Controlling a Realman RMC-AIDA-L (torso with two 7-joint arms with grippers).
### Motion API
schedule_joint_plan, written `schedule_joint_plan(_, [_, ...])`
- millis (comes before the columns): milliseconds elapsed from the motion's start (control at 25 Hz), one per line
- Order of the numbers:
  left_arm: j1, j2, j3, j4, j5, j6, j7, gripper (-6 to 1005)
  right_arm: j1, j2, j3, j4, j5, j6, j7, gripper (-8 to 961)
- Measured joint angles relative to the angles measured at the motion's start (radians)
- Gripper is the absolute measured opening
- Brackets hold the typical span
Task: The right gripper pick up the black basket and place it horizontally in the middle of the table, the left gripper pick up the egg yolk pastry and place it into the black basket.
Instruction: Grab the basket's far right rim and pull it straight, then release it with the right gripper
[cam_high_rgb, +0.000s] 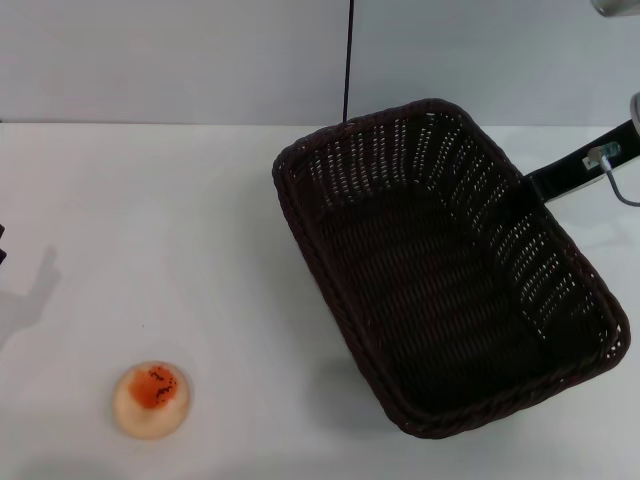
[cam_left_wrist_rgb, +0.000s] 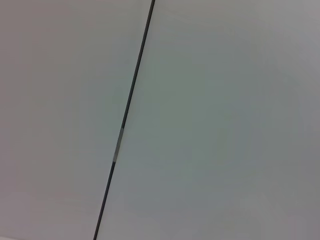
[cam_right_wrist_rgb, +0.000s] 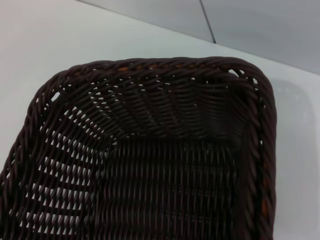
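The black basket (cam_high_rgb: 440, 270) is the big dark woven thing right of centre on the white table (cam_high_rgb: 150, 200), lying at a slant. My right gripper (cam_high_rgb: 530, 190) reaches in from the right and is closing on the basket's far right rim. The right wrist view looks down into the basket (cam_right_wrist_rgb: 150, 165). The egg yolk pastry (cam_high_rgb: 150, 398) sits alone on the table at the near left, pale with an orange top. Only a dark sliver of my left gripper (cam_high_rgb: 2, 245) shows at the left edge, well away from the pastry.
A grey wall (cam_high_rgb: 180, 60) with a thin black vertical seam (cam_high_rgb: 348, 60) stands behind the table. The left wrist view shows only that wall and its seam (cam_left_wrist_rgb: 125, 120). A cable (cam_high_rgb: 620, 190) hangs by the right arm.
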Motion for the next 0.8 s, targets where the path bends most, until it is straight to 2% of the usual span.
schedule_joint_plan(280, [0.002,0.000,0.000,-0.004,0.000,-0.007,0.002,826,-0.014,0.000,0.001,-0.107,0.007,-0.019,-0.045,295])
schedule_joint_plan(400, [0.010,0.000,0.000,-0.007,0.000,-0.007,0.007,826,-0.001,-0.007,0.002,-0.114,0.040,-0.036,-0.105,197])
schedule_joint_plan(640, [0.020,-0.002,-0.001,-0.007,0.000,-0.007,0.008,826,0.057,-0.020,0.000,-0.116,0.082,-0.087,-0.351,196])
schedule_joint_plan(800, [0.027,-0.004,-0.001,-0.009,0.000,-0.001,0.004,826,0.089,-0.020,-0.014,-0.105,0.082,-0.085,-0.534,190])
